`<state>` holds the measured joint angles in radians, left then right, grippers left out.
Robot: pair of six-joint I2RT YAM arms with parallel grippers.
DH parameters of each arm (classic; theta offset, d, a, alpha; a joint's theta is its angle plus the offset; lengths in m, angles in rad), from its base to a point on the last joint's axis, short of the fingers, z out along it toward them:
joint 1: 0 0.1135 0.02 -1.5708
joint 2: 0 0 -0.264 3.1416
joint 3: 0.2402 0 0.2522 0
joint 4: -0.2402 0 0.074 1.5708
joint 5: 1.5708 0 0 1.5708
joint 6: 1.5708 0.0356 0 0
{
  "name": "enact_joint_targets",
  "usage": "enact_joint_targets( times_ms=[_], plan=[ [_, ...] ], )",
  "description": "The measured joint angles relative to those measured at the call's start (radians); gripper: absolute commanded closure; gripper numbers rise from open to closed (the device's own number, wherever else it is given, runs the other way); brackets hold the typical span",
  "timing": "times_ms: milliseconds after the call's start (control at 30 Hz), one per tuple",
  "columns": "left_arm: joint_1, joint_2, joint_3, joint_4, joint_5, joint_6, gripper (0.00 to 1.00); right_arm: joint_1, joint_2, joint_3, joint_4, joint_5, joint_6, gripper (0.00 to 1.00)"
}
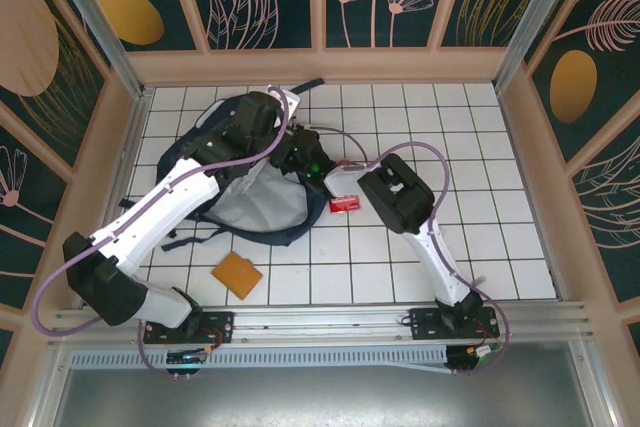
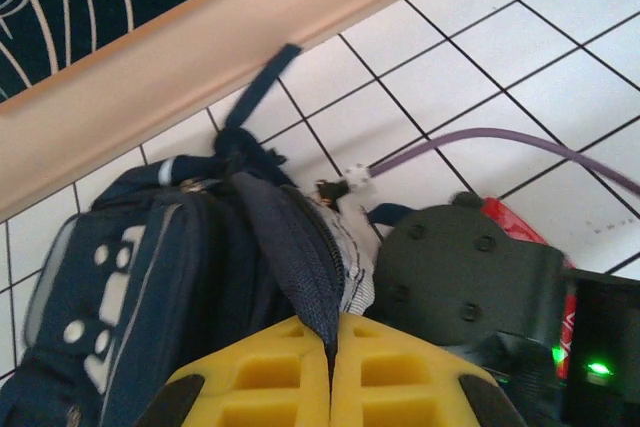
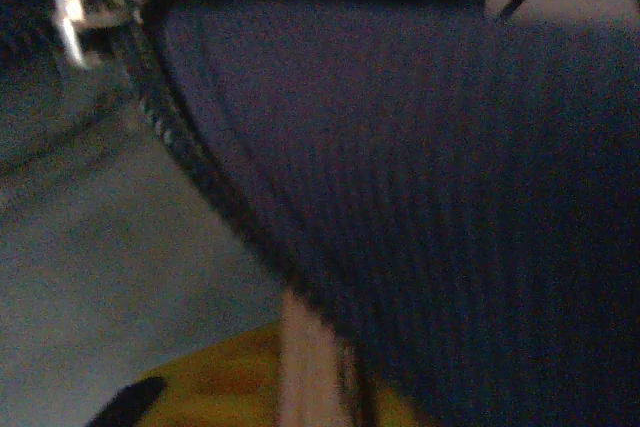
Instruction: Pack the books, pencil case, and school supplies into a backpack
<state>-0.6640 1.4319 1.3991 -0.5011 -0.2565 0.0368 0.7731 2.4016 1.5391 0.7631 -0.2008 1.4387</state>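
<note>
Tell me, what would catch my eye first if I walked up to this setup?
The big navy backpack lying open on the white tiled table, pale grey lining showing, with both arms bent over it. The yellow left tool pinches its zipper edge. An orange pad lies alone near the front edge, and a small red rectangle sits just right of the bag.

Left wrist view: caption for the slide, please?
Yellow left fingers clamped on the zipper flap of the navy backpack, right arm alongside.
</note>
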Motion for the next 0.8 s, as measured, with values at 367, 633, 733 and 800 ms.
enact_joint_targets(
  times_ms=[367, 633, 733, 800],
  plan=[
    [0.0, -0.045, -0.053, 0.074, 0.033, 0.084, 1.0, 0.002, -0.088, -0.121, -0.004, -0.061, 0.03, 0.98],
    [0.012, -0.043, -0.058, 0.117, 0.015, 0.094, 1.0, 0.038, -0.205, -0.208, -0.051, -0.118, 0.01, 0.89],
    [0.018, -0.036, -0.056, 0.128, 0.014, 0.094, 1.0, 0.078, -0.237, -0.24, -0.057, -0.115, 0.008, 0.96],
    [0.019, -0.028, -0.049, 0.132, 0.022, 0.093, 1.0, 0.1, -0.236, -0.241, -0.057, -0.114, 0.009, 0.98]
  ],
)
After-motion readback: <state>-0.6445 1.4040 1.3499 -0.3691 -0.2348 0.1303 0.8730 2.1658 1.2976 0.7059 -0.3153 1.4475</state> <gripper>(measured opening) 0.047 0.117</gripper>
